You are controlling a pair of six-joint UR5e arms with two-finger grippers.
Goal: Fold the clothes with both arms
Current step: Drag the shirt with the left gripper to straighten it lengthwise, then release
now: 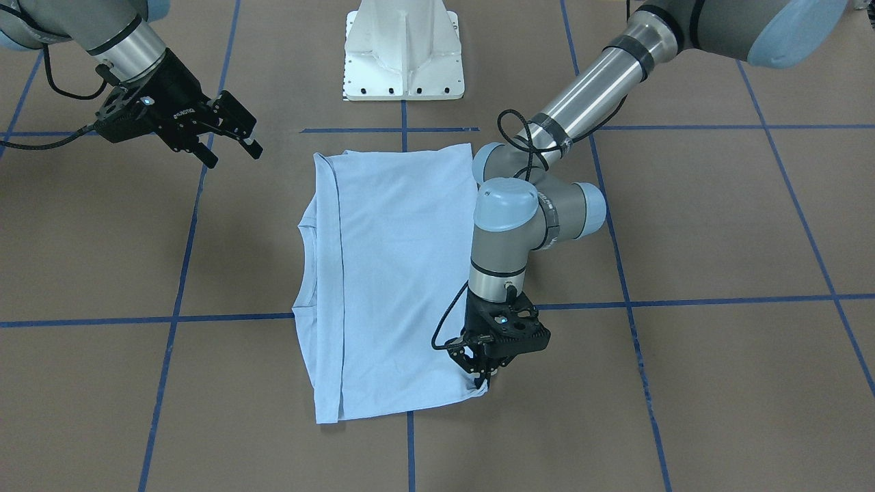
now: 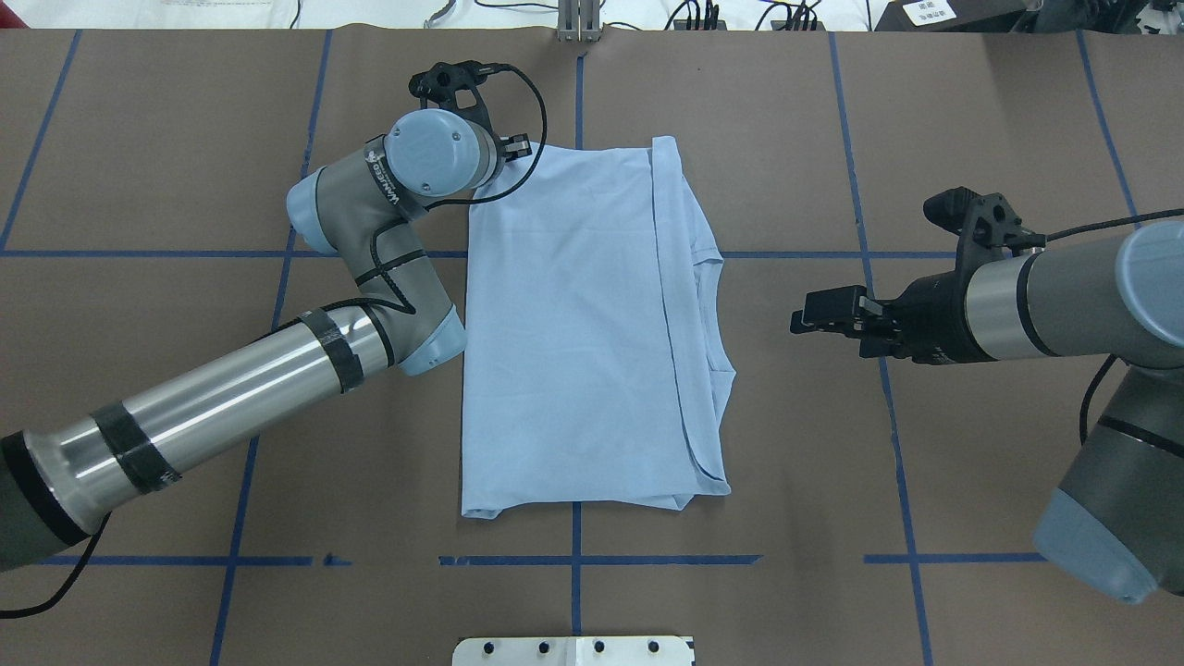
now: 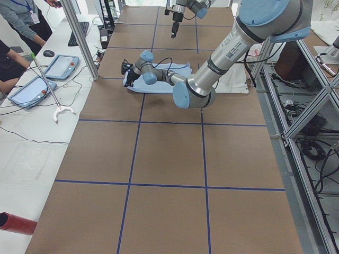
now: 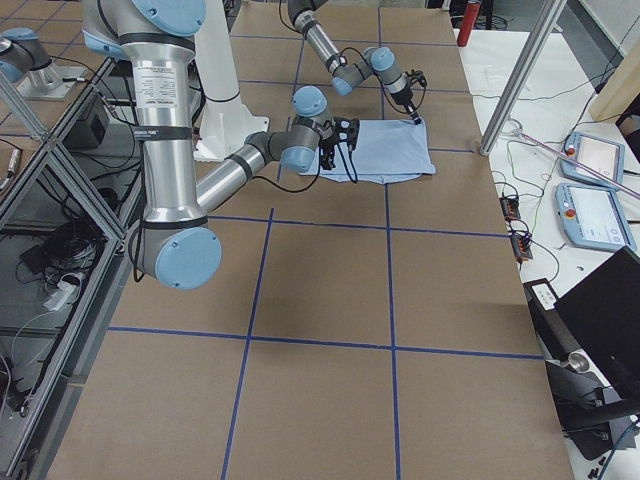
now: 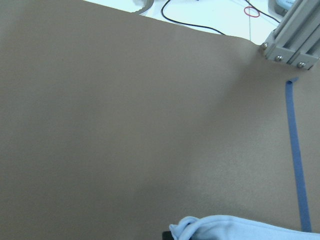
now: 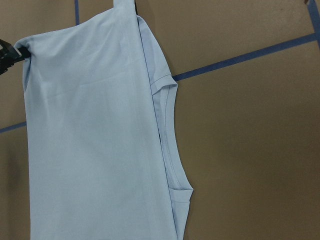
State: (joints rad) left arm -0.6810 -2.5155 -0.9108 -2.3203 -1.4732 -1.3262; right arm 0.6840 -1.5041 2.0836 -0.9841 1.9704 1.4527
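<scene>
The light blue T-shirt [image 1: 396, 273] lies folded lengthwise on the brown table, collar side towards my right arm; it also shows in the overhead view [image 2: 573, 333] and the right wrist view [image 6: 90, 140]. The print and label are hidden. My left gripper [image 1: 484, 383] points down at the shirt's far corner on my left and is shut on bunched cloth there [image 5: 220, 229]. In the overhead view the wrist mostly covers it [image 2: 516, 148]. My right gripper [image 1: 232, 149] is open and empty, held above the table beside the shirt's collar edge [image 2: 803, 319], apart from the cloth.
The white pedestal base [image 1: 403, 61] stands at the robot's side of the table. Blue tape lines [image 1: 178, 273] grid the brown surface. Beyond the far edge stand an aluminium post [image 3: 79, 37] and operators' tablets [image 3: 61, 66].
</scene>
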